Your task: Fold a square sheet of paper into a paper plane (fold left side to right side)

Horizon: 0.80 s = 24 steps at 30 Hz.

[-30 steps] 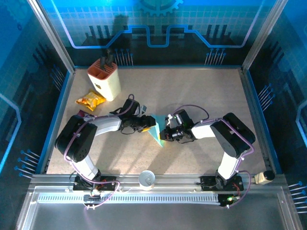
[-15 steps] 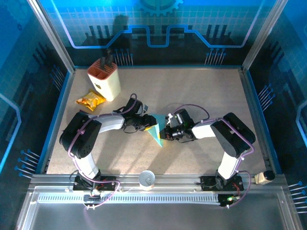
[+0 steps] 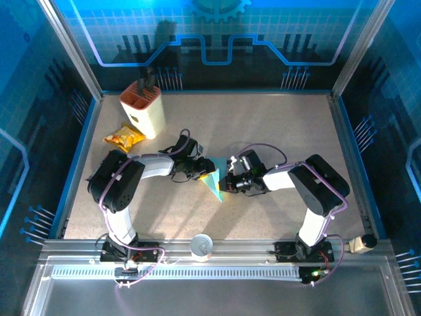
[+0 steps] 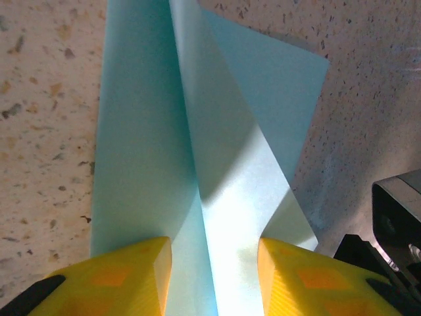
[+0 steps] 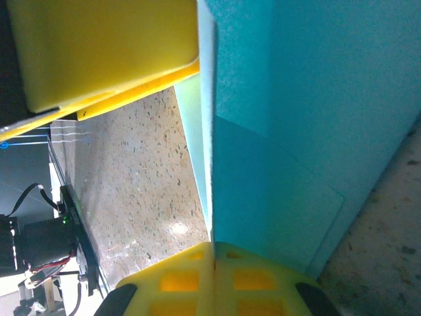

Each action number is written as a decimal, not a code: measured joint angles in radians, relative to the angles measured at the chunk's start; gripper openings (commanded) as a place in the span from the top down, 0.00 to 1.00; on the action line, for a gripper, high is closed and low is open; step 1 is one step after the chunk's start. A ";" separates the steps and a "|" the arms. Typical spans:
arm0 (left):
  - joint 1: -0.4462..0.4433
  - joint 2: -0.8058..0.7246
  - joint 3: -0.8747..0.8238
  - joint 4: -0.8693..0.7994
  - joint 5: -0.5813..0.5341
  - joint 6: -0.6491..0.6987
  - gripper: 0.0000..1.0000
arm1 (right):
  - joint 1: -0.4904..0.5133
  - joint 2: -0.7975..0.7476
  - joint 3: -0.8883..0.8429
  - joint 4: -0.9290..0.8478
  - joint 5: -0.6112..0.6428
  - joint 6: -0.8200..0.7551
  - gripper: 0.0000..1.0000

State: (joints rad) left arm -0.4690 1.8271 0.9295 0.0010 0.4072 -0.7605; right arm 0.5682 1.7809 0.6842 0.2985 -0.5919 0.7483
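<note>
right gripper (image 5: 214, 257) is clamped on the folded blue paper (image 4: 227, 171); left gripper (image 4: 214, 260) straddles its crease, jaws partly apart.

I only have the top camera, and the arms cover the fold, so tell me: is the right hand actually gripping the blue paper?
Observer: Yes. In the right wrist view the right hand is shut on the blue paper.
Operator: And the left hand?
Observer: The left wrist view shows the left hand open, with its yellow fingers on either side of a crease.
Operator: Is the paper lying flat?
Observer: Not all of it. In the right wrist view one layer stands on edge, lifted off the table.
</note>
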 measured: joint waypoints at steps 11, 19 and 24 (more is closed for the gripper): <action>-0.005 0.012 0.019 -0.026 -0.018 0.000 0.59 | 0.000 -0.002 0.000 -0.008 -0.001 -0.001 0.78; -0.008 0.016 0.029 -0.036 -0.026 0.001 0.59 | -0.025 -0.102 0.000 -0.083 0.001 -0.022 0.61; -0.012 0.016 0.032 -0.042 -0.029 0.001 0.59 | -0.066 -0.144 0.012 -0.148 0.005 -0.047 0.59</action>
State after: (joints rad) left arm -0.4808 1.8431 0.9619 -0.0410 0.3779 -0.7597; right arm 0.5022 1.6371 0.6960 0.1501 -0.5869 0.7013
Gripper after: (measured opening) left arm 0.411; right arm 0.414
